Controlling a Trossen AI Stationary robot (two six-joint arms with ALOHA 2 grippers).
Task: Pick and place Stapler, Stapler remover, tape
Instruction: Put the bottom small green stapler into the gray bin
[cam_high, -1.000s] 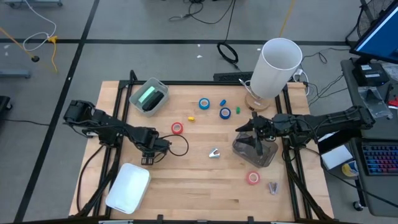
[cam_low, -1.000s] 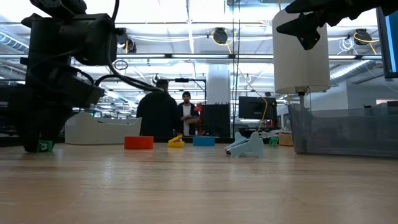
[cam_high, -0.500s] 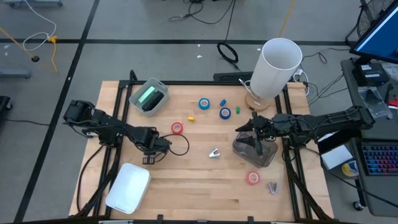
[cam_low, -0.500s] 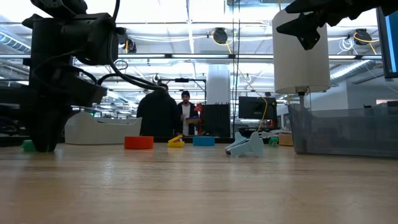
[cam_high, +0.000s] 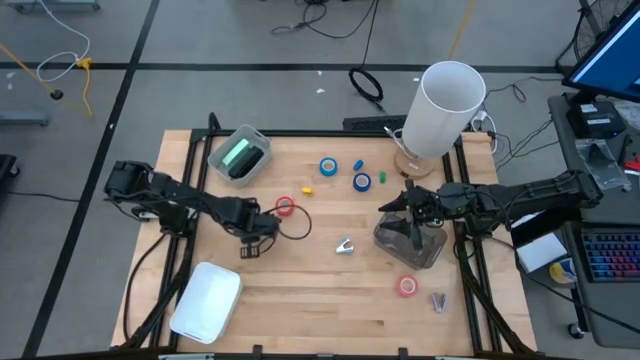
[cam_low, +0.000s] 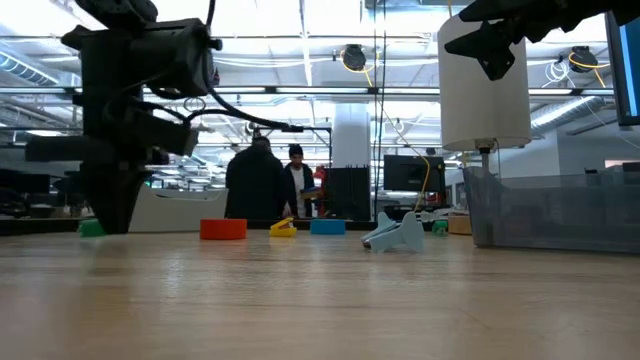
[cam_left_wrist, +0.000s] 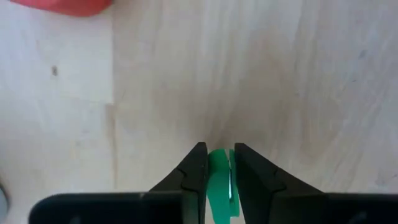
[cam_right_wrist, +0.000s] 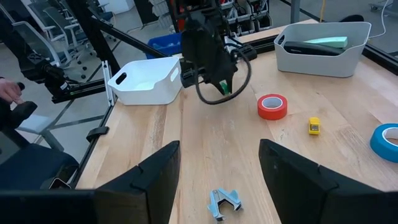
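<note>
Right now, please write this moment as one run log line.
left gripper: shut on small green piece, near red tape roll | right gripper: open, above clear bin

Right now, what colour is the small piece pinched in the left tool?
Green. The small piece sits between the left tool's fingers, clearest in the left wrist view.
</note>
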